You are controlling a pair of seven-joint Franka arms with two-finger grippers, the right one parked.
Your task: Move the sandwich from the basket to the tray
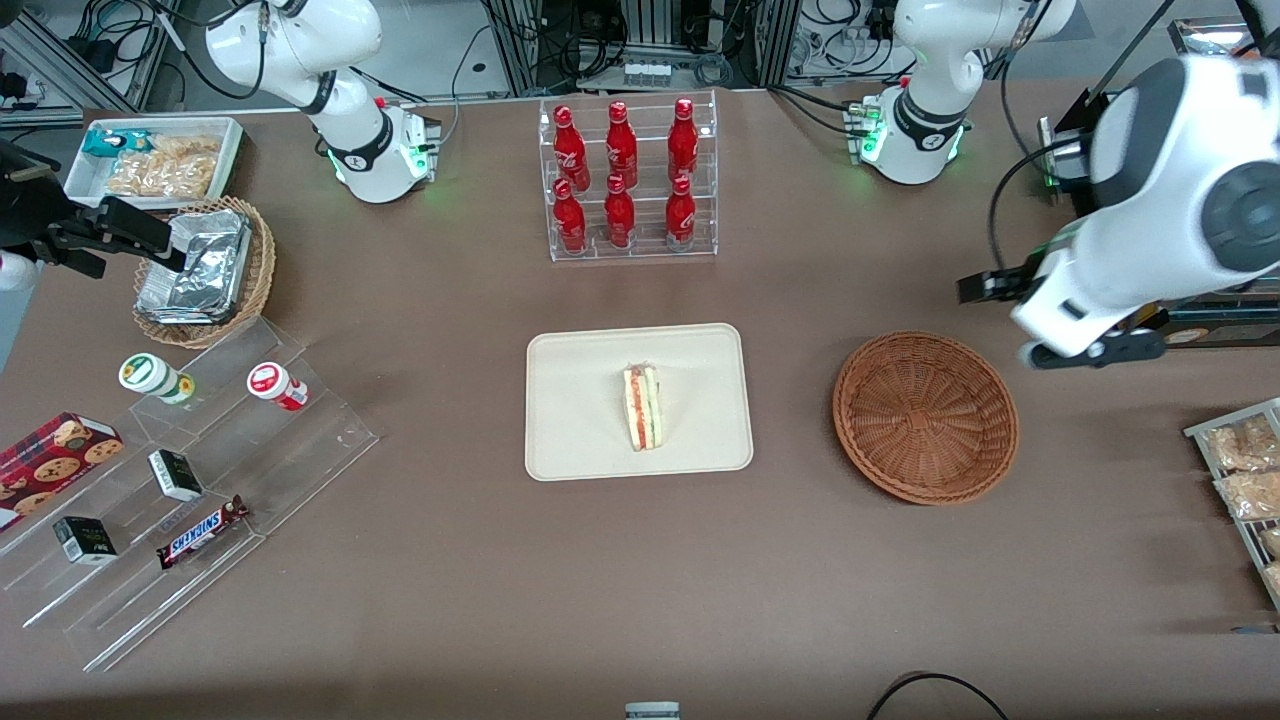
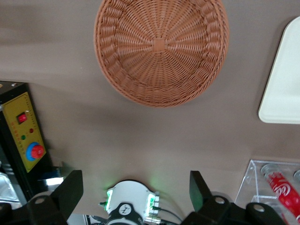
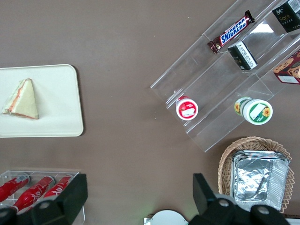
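The sandwich [image 1: 642, 407] lies on the tray [image 1: 580, 440]. The basket [image 1: 925, 416] looks empty. The gripper [image 2: 136, 187] is spread wide with nothing in it, up above the table [image 1: 450, 560] near the basket. The job seems done, so next the arm probably just rests.

A robotics lab set up like a small snack shop. A brown table [image 1: 420, 600] carries shop-style displays: a clear acrylic rack [image 1: 630, 180] of 6 red soda bottles, clear stepped shelves [image 1: 200, 500] with a Snickers bar [image 1: 203, 531] and small boxes, and a cookie box [image 1: 55, 455]. White robot arm bases [image 1: 375, 150] with green lights are bolted at the table's edge, with bundled cables and metal framing above them, and a yellow control box [image 2: 26, 133] with a red button stands nearby.
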